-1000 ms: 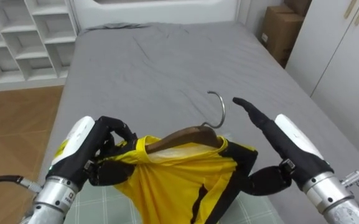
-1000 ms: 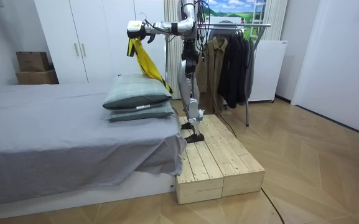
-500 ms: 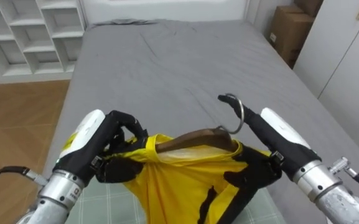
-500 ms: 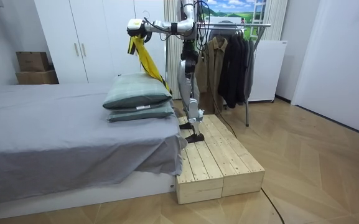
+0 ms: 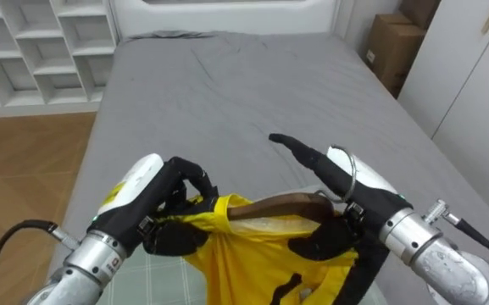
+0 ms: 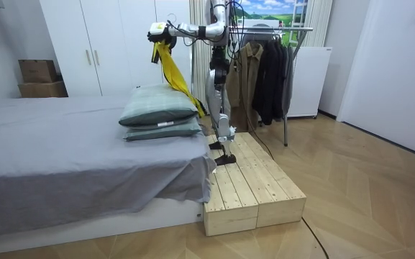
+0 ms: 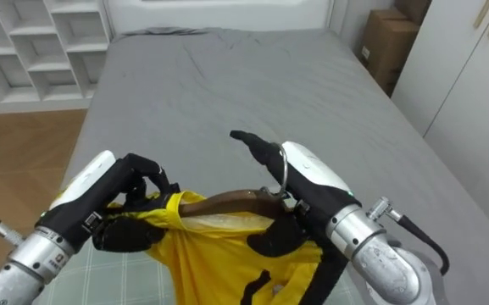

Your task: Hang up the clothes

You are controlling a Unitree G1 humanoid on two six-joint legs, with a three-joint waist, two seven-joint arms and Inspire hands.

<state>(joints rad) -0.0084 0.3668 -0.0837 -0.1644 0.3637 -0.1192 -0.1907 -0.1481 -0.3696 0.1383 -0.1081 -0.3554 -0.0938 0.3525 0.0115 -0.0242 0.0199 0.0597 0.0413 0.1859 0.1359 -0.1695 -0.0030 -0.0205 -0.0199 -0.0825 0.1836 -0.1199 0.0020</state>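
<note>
Grey bed (image 5: 227,93) is stretching away from the robot, with white shelves (image 5: 32,42) standing off its far left corner and a cardboard box (image 5: 392,42) sitting beyond its right edge. In the room view the robot is standing on a wooden platform (image 6: 254,183) at the end of the bed, beside two stacked green pillows (image 6: 157,115), with a clothes rack (image 6: 279,32) of dark coats behind it. It is holding both arms out above the pillows.

Between the hands a yellow shirt (image 5: 252,271) is hanging on a brown wooden hanger (image 5: 274,206), lifted clear of the bed. The left hand (image 5: 155,207) is clenching the yellow cloth at the hanger's left end, fingers curled tight round it. The right hand (image 5: 346,191) is meeting the hanger's right end: its fingers are pointing straight forward over the wood while the thumb is tucking underneath, but it is still open and not pinching the hanger. The metal hook (image 7: 283,174) is arching up against the back of that hand.
</note>
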